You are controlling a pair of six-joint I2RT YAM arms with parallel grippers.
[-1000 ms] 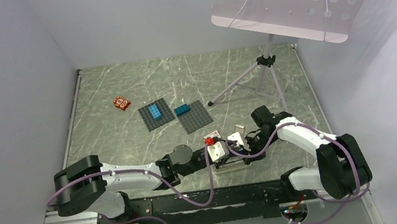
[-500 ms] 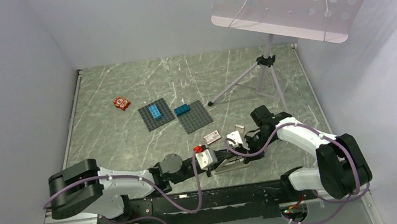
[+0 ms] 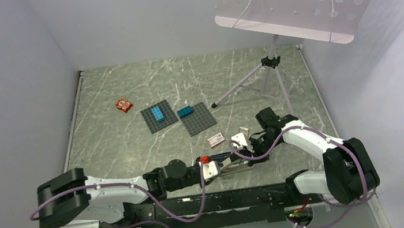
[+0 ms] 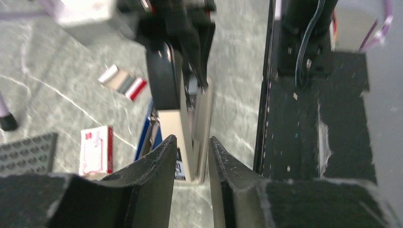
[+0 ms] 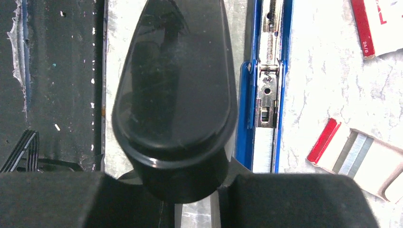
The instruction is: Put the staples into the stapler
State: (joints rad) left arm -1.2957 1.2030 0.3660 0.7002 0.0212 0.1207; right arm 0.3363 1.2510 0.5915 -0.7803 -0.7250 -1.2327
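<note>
The stapler [image 3: 234,165] lies near the table's front edge with its blue staple channel [image 5: 266,95] swung open. My right gripper [image 3: 246,154] is shut on its black top arm [image 5: 173,95], which sits between the fingers in the right wrist view [image 5: 190,185]. My left gripper [image 3: 213,168] is just left of the stapler, jaws narrowly apart and empty; the stapler's beige base [image 4: 190,128] shows beyond the gap [image 4: 191,142]. The white staple box with red print [image 3: 215,139] [image 4: 96,149] and the silver tray with a red end [image 3: 243,130] [image 5: 361,152] lie behind the stapler.
Two grey baseplates with blue bricks [image 3: 158,117] [image 3: 197,117] lie mid-table. An orange-red tile [image 3: 124,105] is at the far left. A tripod stand [image 3: 265,77] with a perforated panel rises at the back right. The black rail [image 3: 227,197] runs along the near edge.
My left gripper has drawn back to the left and toward the near edge, away from the stapler. The right gripper and stapler have stayed put.
</note>
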